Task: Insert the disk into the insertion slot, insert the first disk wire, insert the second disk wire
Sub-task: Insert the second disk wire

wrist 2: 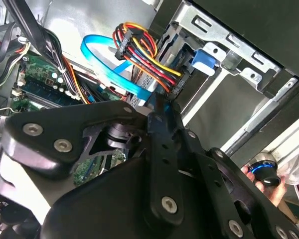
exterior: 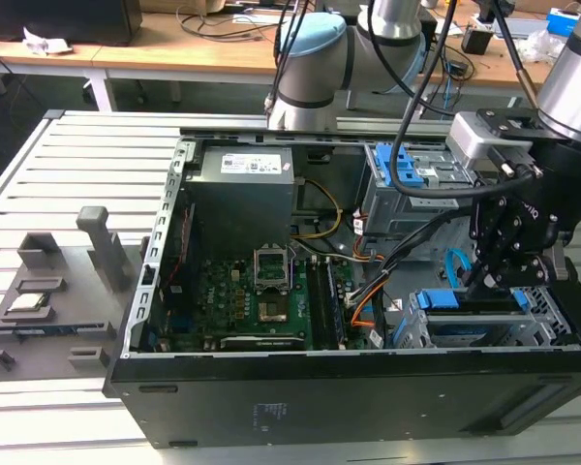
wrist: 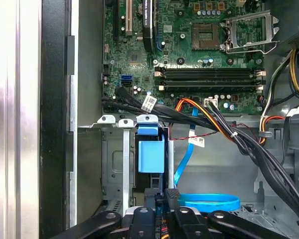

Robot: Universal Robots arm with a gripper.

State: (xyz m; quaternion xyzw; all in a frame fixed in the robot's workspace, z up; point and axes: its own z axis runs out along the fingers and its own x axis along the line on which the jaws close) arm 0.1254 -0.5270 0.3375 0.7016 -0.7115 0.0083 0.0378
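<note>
The disk, in its bright blue carrier, sits inside the insertion slot at the case's front corner on the exterior view's right. Its blue tab shows between the slot's metal walls. A bundle of red, yellow and black wires ends in a black connector at the disk's end. A flat blue wire loops back to my gripper. The gripper is shut on that wire's black connector, just behind the disk. My gripper hangs right above the slot.
The open case holds the green motherboard, the grey power-supply box and a taller cage with blue clips. Black cable bundles cross beside the slot. A grey fixture lies on the slatted table on the exterior view's left.
</note>
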